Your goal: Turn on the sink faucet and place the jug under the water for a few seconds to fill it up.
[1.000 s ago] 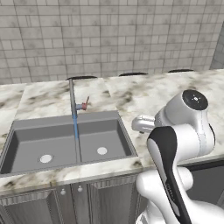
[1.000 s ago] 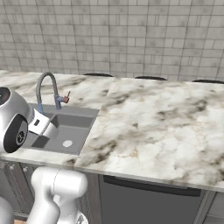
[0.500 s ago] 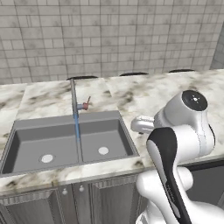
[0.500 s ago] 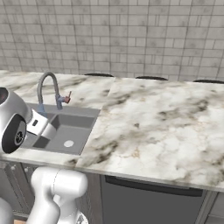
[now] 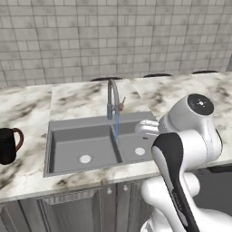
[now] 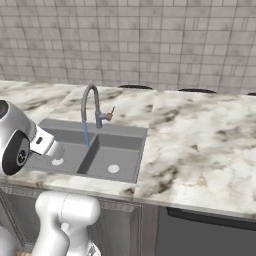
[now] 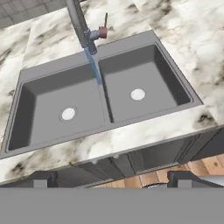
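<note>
Tool (image 7: pixel 109 177): jaws wide, empty.
Faucet (image 5: pixel 111 97): on, water (image 5: pixel 117 128) ran into sink (image 5: pixel 63 149).
Jug (image 5: pixel 7 145): on surface, unfilled.

My black jug (image 5: pixel 8 145) stands upright on the counter left of the sink (image 5: pixel 81 140), well apart from the running faucet (image 5: pixel 112 99) and its water (image 5: pixel 117 127).
</note>
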{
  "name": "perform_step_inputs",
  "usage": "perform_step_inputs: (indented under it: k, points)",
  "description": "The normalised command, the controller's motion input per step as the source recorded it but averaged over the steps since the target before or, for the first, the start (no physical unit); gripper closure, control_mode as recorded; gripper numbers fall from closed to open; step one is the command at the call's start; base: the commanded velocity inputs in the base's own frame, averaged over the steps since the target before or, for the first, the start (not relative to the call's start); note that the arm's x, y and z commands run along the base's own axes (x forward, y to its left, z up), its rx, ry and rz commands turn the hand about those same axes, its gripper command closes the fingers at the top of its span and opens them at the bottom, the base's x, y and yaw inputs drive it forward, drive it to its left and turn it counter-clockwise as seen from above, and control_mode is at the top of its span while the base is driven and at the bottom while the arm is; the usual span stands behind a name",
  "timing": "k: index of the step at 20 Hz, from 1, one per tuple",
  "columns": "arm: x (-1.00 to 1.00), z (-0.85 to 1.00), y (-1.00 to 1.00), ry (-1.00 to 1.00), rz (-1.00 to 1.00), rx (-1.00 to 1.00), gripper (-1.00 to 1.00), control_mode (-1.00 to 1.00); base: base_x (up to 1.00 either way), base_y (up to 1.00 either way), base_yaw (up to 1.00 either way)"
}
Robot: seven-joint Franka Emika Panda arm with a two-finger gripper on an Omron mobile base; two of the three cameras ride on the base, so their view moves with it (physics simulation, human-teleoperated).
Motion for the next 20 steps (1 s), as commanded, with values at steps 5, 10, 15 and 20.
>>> perform_step_inputs:
  k: [5,10,15,20]
  points:
    - [0.0,0.0,0.0,0.0,0.0,0.0,-1.0,1.0,0.0,0.72,0.0]
    - [0.0,0.0,0.0,0.0,0.0,0.0,-1.0,1.0,0.0,0.48,0.0]
    - [0.0,0.0,0.0,0.0,0.0,0.0,-1.0,1.0,0.0,0.45,0.0]
    - [0.0,0.0,0.0,0.0,0.0,0.0,-1.0,1.0,0.0,0.48,0.0]
